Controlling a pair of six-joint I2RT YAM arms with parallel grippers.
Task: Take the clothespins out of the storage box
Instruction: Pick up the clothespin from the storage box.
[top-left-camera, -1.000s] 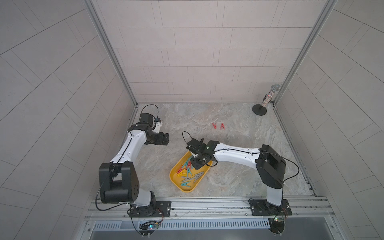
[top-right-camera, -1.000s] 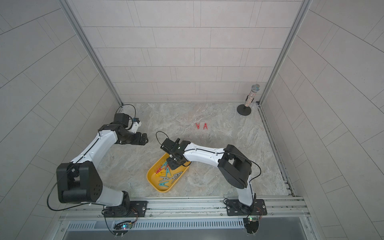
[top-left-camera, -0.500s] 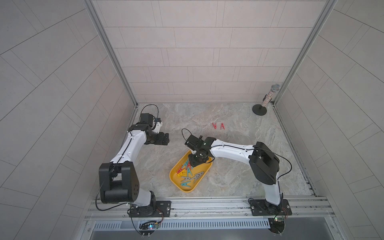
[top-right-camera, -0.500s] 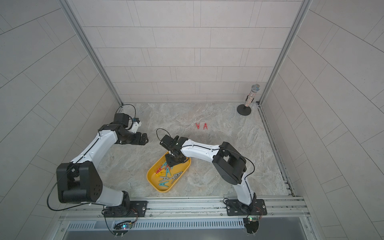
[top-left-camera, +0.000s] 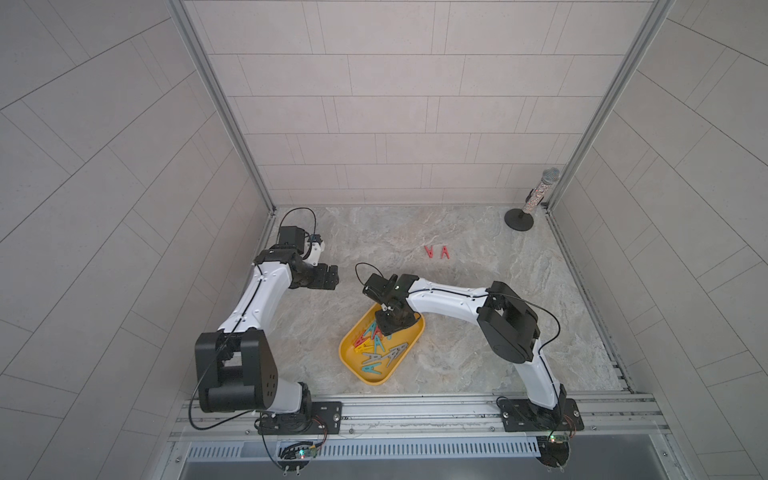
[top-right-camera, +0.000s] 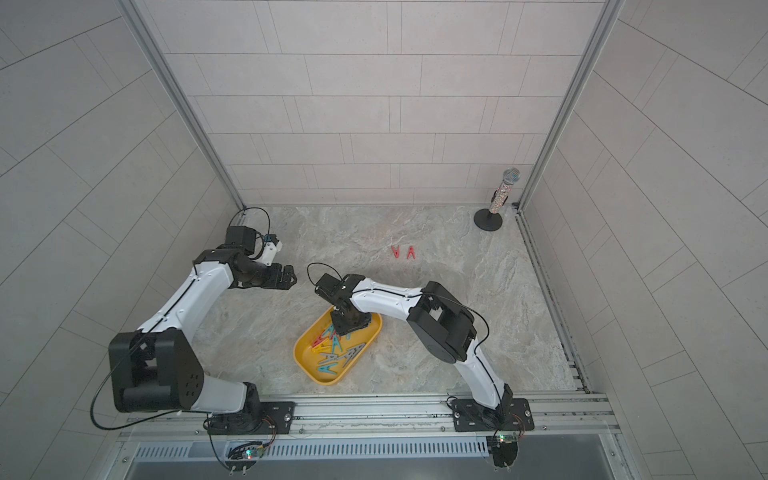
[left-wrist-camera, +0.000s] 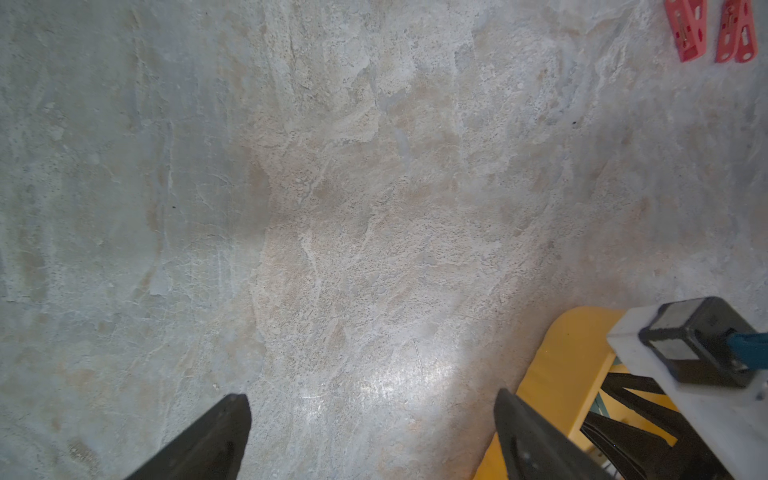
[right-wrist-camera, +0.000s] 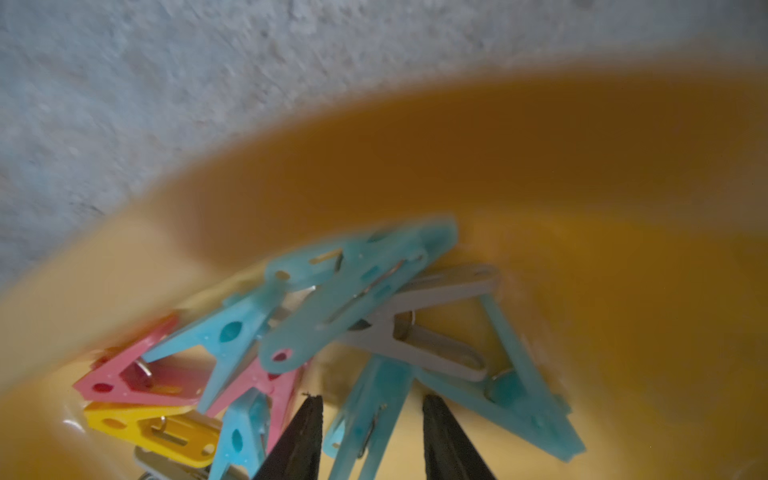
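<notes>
Now at the storage box (top-left-camera: 411, 332): the right gripper (right-wrist-camera: 371, 401) reaches down into the far end of the yellow tray, which sits on the marble table (left-wrist-camera: 374, 208) between the two arms.
Right gripper: jaws part-way open, straddling one leg of a teal peg (right-wrist-camera: 365, 419). Slivers of yellow show on both sides of the leg, so nothing looks clamped.
Left gripper (top-left-camera: 326, 280): spread wide and empty, hovering over bare tabletop beside the box.
Clothespins (top-left-camera: 376, 351): most lie heaped in the box, with red, teal, grey and yellow overlapping. Two red pegs (top-left-camera: 437, 252) lie side by side on the table, well apart from it.
Progress: early, judging by the heap left.
Risk, tangle: the teal peg's upper end runs beneath its neighbours, so a lift could drag others up and spill them.
Risk, grip: a pinch on one narrow, smooth leg may let the peg twist or slip free.
Risk, box: nothing steadies the tray, so a snagged peg or a jaw against its wall could slide or tip it.
</notes>
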